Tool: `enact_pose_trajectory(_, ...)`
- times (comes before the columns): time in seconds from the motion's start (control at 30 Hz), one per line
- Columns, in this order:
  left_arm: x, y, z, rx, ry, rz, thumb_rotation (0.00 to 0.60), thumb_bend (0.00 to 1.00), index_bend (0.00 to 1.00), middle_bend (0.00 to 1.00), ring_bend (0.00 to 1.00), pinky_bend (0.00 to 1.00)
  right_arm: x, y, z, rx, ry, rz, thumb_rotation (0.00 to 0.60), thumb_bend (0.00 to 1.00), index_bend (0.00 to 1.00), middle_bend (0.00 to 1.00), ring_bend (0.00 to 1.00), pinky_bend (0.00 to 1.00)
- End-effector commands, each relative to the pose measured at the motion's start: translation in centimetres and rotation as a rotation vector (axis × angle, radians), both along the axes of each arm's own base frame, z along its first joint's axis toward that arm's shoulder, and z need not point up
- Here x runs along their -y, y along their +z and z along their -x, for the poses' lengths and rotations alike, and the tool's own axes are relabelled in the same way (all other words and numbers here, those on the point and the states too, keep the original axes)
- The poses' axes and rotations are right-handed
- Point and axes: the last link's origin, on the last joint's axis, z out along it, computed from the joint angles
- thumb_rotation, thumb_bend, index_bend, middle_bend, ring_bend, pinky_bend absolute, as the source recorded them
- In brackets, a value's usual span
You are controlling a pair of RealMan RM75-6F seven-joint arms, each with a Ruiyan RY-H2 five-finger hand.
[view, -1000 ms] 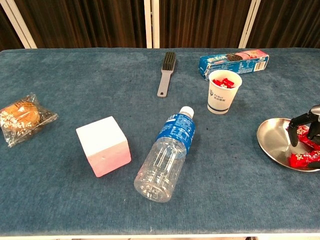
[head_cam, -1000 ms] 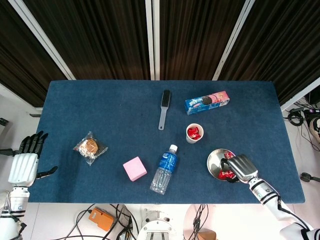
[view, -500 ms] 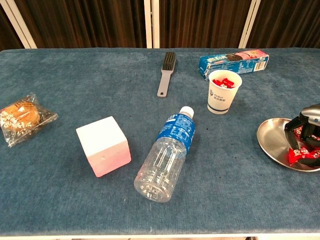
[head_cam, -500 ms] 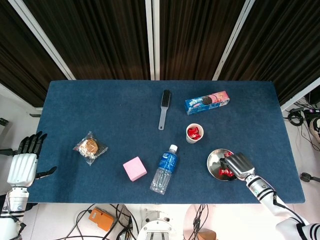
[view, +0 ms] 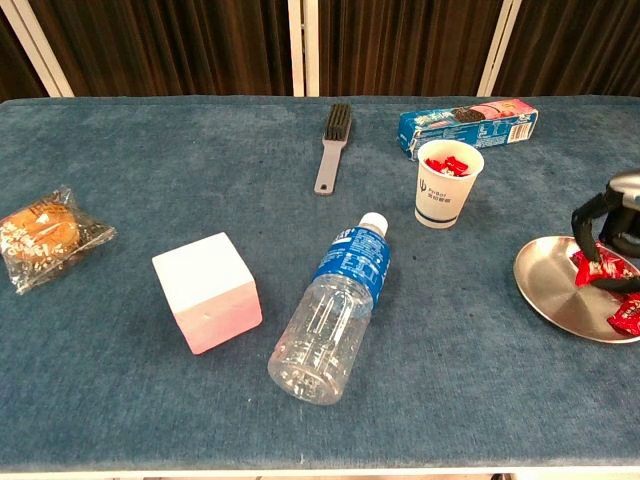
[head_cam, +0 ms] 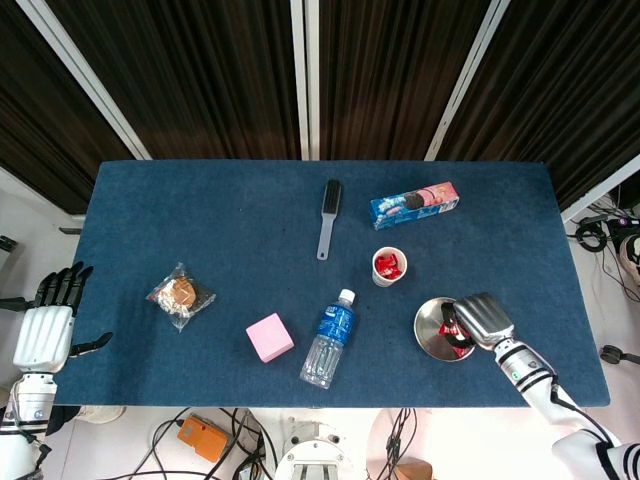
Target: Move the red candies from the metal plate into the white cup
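Candies were the job, and it was partly done: the white cup (view: 448,184) already held several red pieces, while at least two red candies (view: 628,313) lay on the metal plate (view: 548,288) under your right hand (view: 610,225). Your fingers (view: 588,238) were curled down over the plate, and one candy (view: 592,266) sat right at their tips, apparently pinched, though I could not tell for certain that you had it gripped and not just touched. The cup stood up and to the left of those fingertips, near but apart from the plate, with open cloth between, so nothing looked to block the carry. Largest among the clutter, the water bottle (view: 334,309) lay on its side well left of your fingers, then the pink block (view: 207,291) beyond it, the biscuit box (view: 468,124) behind the cup, the brush (view: 333,146), and the wrapped pastry (view: 42,236) farthest off. Your left hand (head_cam: 43,327) hung off the table edge, fingers spread and holding nothing.
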Motion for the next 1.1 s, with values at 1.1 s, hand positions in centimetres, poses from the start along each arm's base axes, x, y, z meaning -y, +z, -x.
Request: enact_pose_trajectory(1.1, 0.2, 0.0, 0.1, -0.004, 0.016, 0.004, 0.6, 0.0, 0.01, 0.0, 0.0, 0.0, 11.8, -2.1, -10.1, 0.113, 0.042, 0.015, 0.6, 0.5, 0.49, 0.94, 1.0, 1.0)
